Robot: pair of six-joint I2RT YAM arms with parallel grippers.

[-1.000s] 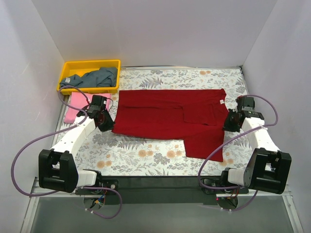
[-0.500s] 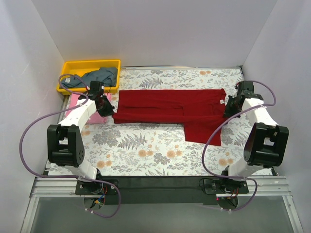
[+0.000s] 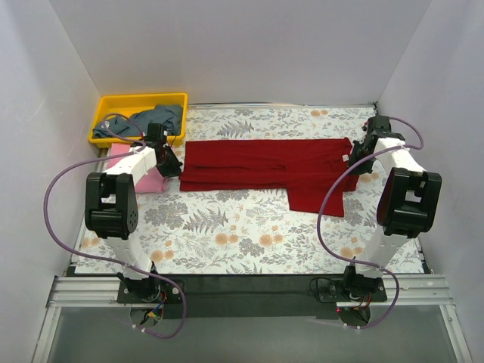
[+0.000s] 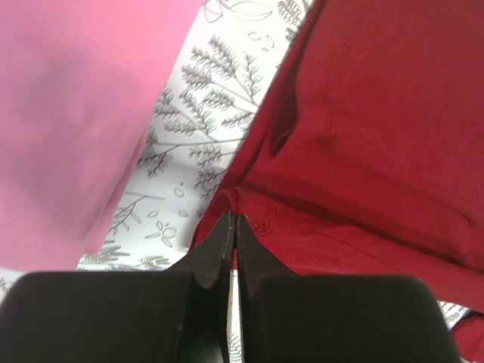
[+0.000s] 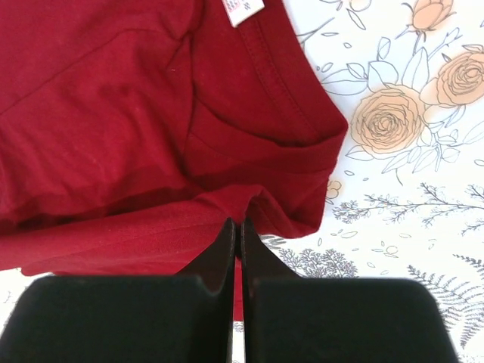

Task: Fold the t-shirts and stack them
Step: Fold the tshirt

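The dark red t-shirt (image 3: 261, 165) lies across the far middle of the table, its near half folded up over the far half, with one part hanging nearer at the right (image 3: 316, 195). My left gripper (image 3: 172, 165) is shut on the shirt's left edge (image 4: 249, 215). My right gripper (image 3: 353, 165) is shut on the shirt's right edge (image 5: 249, 204). The pink t-shirt (image 3: 125, 162) lies folded at the left, also in the left wrist view (image 4: 68, 113). The blue-grey t-shirt (image 3: 155, 119) sits crumpled in the yellow bin.
The yellow plastic bin (image 3: 113, 106) stands at the far left corner. White walls close the table on the left, back and right. The floral tablecloth (image 3: 227, 234) covers the table. Purple cables loop from both arms.
Both grippers have moved away from me, carrying the near edge of the dark red shirt up over its far half. The shirt now looks narrower front to back.
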